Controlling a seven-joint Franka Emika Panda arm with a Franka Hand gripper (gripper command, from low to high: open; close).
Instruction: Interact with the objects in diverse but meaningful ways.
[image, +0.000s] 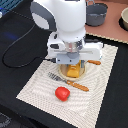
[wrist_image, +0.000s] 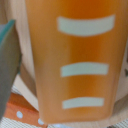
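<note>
One orange-yellow block (wrist_image: 75, 60) under gripper (image: 71, 64); one tomato (image: 62, 93), one fork (image: 67, 81).

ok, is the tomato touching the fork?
Apart. The exterior view shows the tomato on the placemat with a clear strip of mat between it and the fork.
</note>
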